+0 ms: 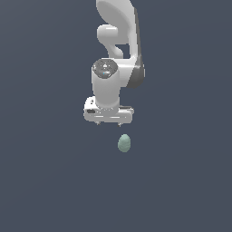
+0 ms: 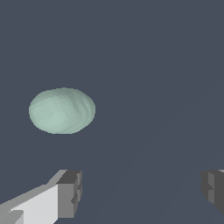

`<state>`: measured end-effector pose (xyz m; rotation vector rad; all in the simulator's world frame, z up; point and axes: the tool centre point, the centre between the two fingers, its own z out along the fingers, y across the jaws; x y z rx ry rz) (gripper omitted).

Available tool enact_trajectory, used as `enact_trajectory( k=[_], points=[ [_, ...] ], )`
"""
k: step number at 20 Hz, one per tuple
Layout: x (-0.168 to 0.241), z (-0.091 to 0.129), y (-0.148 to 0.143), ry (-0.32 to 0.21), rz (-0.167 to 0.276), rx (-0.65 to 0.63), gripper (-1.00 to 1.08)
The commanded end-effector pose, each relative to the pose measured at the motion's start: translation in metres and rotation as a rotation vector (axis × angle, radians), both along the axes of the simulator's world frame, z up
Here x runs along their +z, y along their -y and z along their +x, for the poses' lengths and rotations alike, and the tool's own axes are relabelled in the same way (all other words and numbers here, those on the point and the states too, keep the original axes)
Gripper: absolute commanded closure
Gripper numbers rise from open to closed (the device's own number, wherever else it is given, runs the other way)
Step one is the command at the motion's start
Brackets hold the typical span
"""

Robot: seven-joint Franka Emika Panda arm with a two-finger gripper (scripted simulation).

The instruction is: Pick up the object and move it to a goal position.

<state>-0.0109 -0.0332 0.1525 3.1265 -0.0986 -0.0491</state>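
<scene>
Fingers [image 2: 142, 192] spread wide, holding nothing. Egg [image 1: 124, 143] lies on table, just beside gripper [image 1: 108, 123], not between fingers. Grasp, lift, move all left.

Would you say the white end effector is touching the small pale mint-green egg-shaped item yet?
Apart. The wrist view shows bare floor between the open end effector fingers and the egg-shaped item.

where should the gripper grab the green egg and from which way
Across the middle of the egg, its widest part, coming straight down from above. It lies alone on the flat floor, narrower than the gripper's open jaws, so both fingers likely fit around it.
</scene>
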Motion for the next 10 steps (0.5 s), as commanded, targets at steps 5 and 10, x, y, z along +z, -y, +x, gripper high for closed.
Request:
enact_trajectory(
  k=[5,10],
  points=[
    [0.000,0.002,-0.007,0.003,0.006,0.016,-0.92],
    [0.002,0.005,-0.024,0.009,0.023,0.054,-0.92]
  ],
)
